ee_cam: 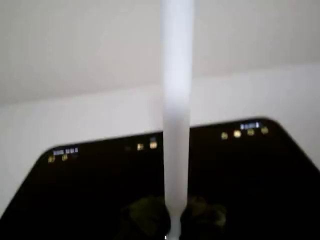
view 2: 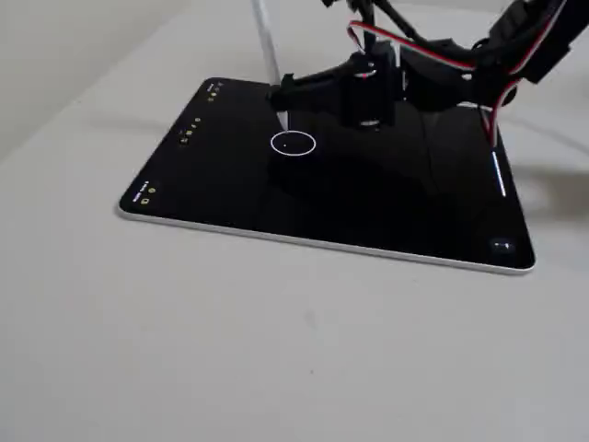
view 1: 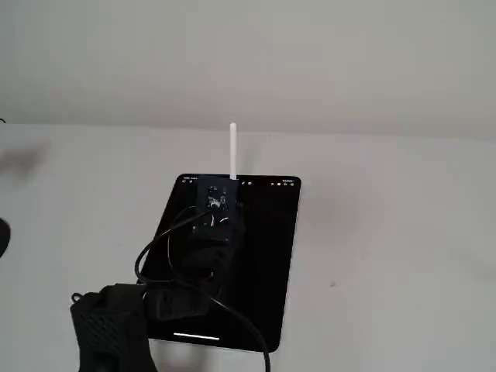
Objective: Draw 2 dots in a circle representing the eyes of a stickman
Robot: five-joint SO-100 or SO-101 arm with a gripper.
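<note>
Tablet (view 2: pixel 230 175) lay flat on the table (view 2: pixel 184 350), screen black. The circle (view 2: pixel 294 144) sat on the screen toward the toolbar edge. Gripper (view 2: pixel 287 92) pinched a white stylus (view 2: pixel 267 46), tip inside the circle. One dot (view 2: pixel 286 145) showed inside it.

Plain pale counter (view 1: pixel 403 256) stretching out, matte and evenly lit, only soft shadows across it. Behind it rises a bare off-white wall (view 1: pixel 310 62), with a dim band where they meet.

Stylus (view 2: pixel 268 57) tip inside circle (view 2: pixel 294 143) w/ one dot.
</note>
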